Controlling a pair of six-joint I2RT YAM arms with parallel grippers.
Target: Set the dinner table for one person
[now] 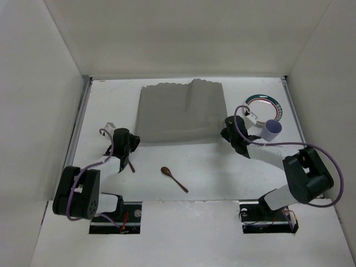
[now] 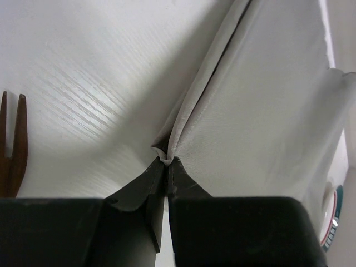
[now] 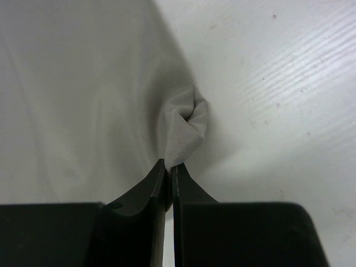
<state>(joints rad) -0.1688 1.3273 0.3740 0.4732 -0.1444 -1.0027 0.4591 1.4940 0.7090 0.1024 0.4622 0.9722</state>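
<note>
On the white dinner table (image 1: 222, 172) lies a grey cloth mat (image 1: 178, 111), rumpled along its far edge. My left gripper (image 1: 133, 142) is at the mat's near-left corner. In the left wrist view that gripper (image 2: 167, 161) is shut on a pinch of the mat (image 2: 261, 111), which rises in a fold from the jaws. At the near-right corner is my right gripper (image 1: 226, 133). The right wrist view shows this gripper (image 3: 169, 166) shut on a bunched corner of the mat (image 3: 186, 133).
A wooden spoon (image 1: 173, 178) lies on the table in front of the mat. A wooden fork (image 1: 131, 164) rests beside the left gripper, its tines (image 2: 14, 144) visible from that wrist. A green-rimmed plate (image 1: 264, 105) and a purple cup (image 1: 272, 129) stand at the right.
</note>
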